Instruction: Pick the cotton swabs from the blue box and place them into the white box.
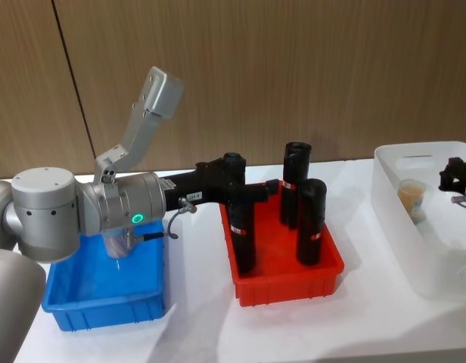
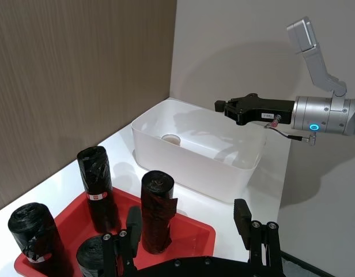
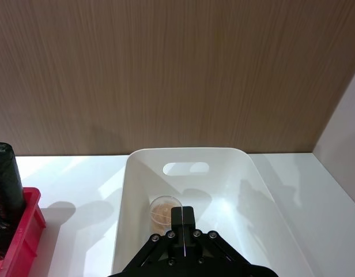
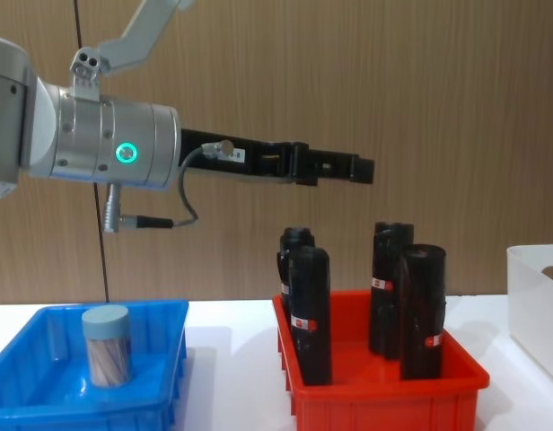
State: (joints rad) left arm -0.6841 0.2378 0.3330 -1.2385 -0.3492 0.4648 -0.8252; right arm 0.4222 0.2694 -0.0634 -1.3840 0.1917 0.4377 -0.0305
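Left pincer [image 4: 364, 169]: gaping empty, hanging well apart from swab jar [image 4: 107, 345] in blue box [image 4: 79, 415].
Right pincer [image 3: 182, 213]: hovering closed, empty, over white box [image 3: 246, 179].
Chest view: showing jar upright; head view's arm mostly masking it.

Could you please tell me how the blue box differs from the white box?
The blue box is shallow with sloped walls; the white box is deeper with straighter walls. The blue box is opaque, the white box slightly translucent, with a handle slot. Both are open plastic bins; one cotton swab jar stands in blue, another in white.

Glossy plastic blue box [image 1: 104, 311]
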